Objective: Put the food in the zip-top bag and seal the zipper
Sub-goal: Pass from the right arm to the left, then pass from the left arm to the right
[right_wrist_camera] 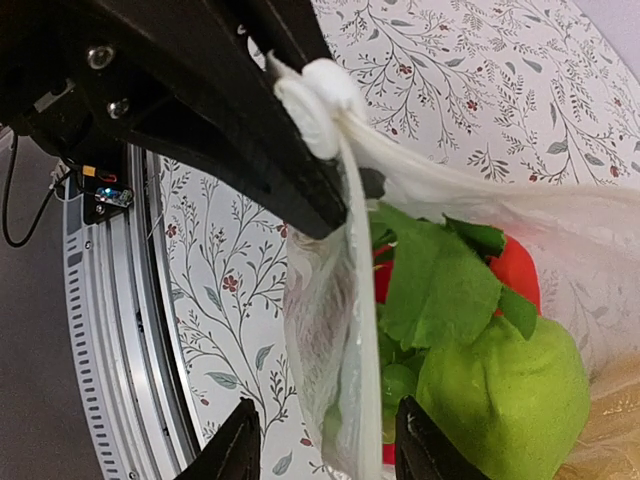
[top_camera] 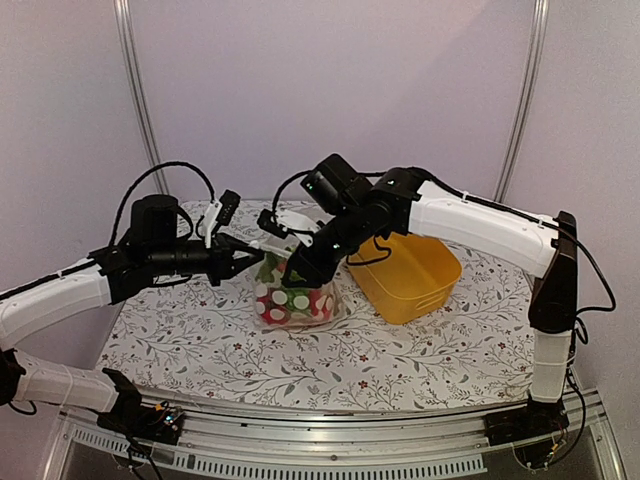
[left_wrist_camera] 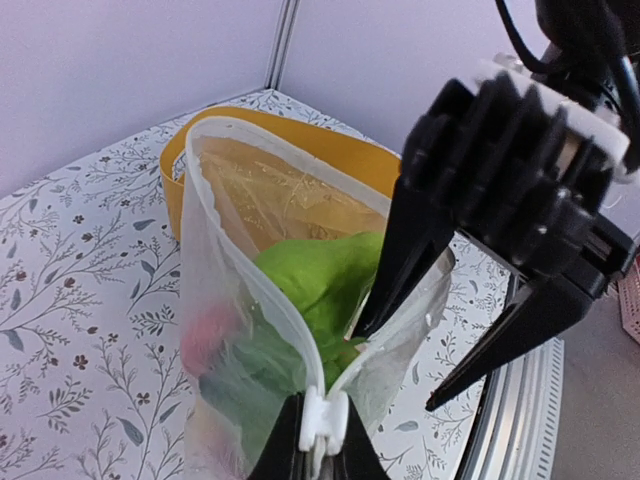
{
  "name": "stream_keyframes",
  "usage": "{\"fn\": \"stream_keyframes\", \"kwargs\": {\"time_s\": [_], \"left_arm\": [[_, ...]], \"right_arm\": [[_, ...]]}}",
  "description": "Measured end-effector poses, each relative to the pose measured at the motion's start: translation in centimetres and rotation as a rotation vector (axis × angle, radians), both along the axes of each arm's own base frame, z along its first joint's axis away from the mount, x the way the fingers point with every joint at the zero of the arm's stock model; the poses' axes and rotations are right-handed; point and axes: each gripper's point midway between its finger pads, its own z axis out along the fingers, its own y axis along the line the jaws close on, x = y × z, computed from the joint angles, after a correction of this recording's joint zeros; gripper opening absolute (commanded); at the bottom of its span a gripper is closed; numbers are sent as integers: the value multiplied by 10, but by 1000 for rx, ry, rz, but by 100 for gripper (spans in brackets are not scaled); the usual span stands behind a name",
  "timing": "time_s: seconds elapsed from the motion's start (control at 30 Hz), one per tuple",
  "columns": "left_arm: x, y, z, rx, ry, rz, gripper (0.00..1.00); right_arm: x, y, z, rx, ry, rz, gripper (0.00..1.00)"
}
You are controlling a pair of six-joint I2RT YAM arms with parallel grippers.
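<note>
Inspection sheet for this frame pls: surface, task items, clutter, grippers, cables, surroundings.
Surface: floral tablecloth, lying flat.
Job's things: zip-top bag upright, mouth open; food inside, green and red pieces showing.
Clutter: yellow tub beside the bag.
Grippers: left gripper shut on the zipper end; right gripper open, straddling one mouth wall.
Cables: black cable loops above the left arm.
Surroundings: lilac walls; nothing else seen.

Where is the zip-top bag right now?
Top view: the zip-top bag stands mid-table, just left of the yellow tub, its mouth end pinched by the left gripper.
</note>
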Motion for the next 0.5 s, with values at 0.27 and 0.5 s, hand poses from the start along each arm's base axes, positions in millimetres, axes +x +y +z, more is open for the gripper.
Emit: {"fn": "stream_keyframes", "kwargs": {"time_s": [0.27, 0.5], "left_arm": [[-21, -11, 17, 61, -42, -112, 1], [-24, -9, 10, 101, -43, -119, 4]], "right_arm": [[13, 19, 37, 88, -60, -7, 43], [11, 26, 32, 96, -37, 15, 28]]}}
